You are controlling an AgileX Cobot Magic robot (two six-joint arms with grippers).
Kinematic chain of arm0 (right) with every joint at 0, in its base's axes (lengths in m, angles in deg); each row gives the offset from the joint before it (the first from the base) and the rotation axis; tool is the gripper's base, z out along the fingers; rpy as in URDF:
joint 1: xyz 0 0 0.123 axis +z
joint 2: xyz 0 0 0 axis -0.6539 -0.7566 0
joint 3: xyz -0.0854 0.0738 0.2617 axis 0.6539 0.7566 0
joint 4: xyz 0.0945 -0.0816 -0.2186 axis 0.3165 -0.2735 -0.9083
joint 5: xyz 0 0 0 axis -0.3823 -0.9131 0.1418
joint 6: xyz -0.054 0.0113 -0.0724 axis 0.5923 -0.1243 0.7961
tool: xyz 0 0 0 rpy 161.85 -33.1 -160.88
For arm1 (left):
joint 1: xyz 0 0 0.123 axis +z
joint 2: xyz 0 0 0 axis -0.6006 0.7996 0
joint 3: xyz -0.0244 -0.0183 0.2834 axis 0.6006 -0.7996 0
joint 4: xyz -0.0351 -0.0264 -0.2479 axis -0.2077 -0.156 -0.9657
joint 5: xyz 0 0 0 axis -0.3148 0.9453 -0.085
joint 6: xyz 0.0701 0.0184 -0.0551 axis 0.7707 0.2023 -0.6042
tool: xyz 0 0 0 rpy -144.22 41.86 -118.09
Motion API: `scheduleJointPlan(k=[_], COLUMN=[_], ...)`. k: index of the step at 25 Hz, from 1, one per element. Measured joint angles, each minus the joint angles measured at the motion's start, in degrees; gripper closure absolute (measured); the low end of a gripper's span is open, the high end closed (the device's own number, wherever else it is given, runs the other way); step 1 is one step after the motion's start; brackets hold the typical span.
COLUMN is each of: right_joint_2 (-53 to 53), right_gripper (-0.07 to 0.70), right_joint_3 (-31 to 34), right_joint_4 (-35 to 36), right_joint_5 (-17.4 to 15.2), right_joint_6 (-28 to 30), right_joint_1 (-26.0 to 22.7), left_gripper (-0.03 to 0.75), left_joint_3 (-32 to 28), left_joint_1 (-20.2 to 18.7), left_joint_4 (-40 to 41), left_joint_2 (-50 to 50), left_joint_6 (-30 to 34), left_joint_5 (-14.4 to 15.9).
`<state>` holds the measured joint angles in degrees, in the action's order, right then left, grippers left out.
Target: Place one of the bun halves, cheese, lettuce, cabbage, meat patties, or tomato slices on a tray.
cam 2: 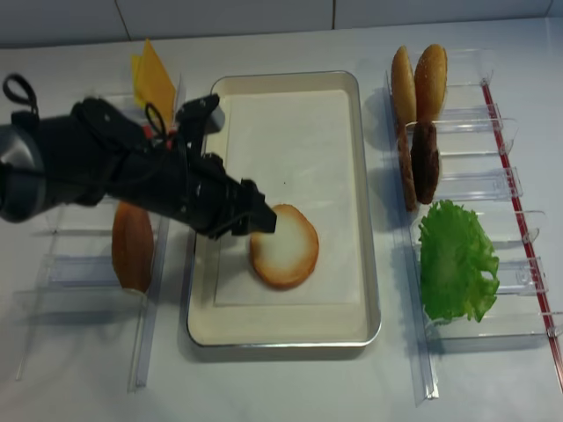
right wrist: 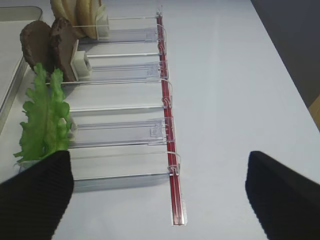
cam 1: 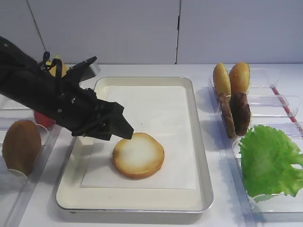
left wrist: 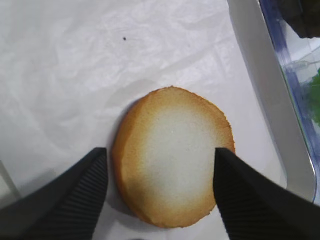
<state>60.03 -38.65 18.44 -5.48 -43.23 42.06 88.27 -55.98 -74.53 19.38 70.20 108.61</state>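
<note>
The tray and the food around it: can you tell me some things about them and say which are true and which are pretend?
1. The bun half lies flat on the tray, pale face up. True.
2. The lettuce is on the tray. False: it sits in a clear bin to the right of the tray.
3. The left gripper has its jaws apart, both close to the back left edge of the bun half. True.
4. The meat patties lie flat on the table. False: they stand on edge in a clear bin.
5. The cheese is on top of the bun half. False: it stands left of the tray.
</note>
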Motion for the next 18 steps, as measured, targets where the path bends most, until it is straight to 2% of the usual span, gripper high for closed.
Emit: scheduleJointPlan(k=[9,13,18], right_joint_2=[0.0,0.0,0.0], right_gripper=[-0.06,-0.06,-0.06], right_joint_3=[0.0,0.0,0.0], right_joint_4=[0.0,0.0,0.0], right_joint_5=[0.0,0.0,0.0], right_joint_6=[0.0,0.0,0.0], right_joint_1=[0.0,0.0,0.0], left_gripper=[0.272,0.273,0.274], left_joint_3=[9.5,13.9,17.9], left_joint_1=[0.0,-0.8,-3.3], left_joint_4=[18.6,28.1,44.8], left_joint_2=[-0.1,-2.1,-5.7], left_joint_6=[-13.1,-18.5,-27.6], left_joint_5=[7.2,8.6,11.9])
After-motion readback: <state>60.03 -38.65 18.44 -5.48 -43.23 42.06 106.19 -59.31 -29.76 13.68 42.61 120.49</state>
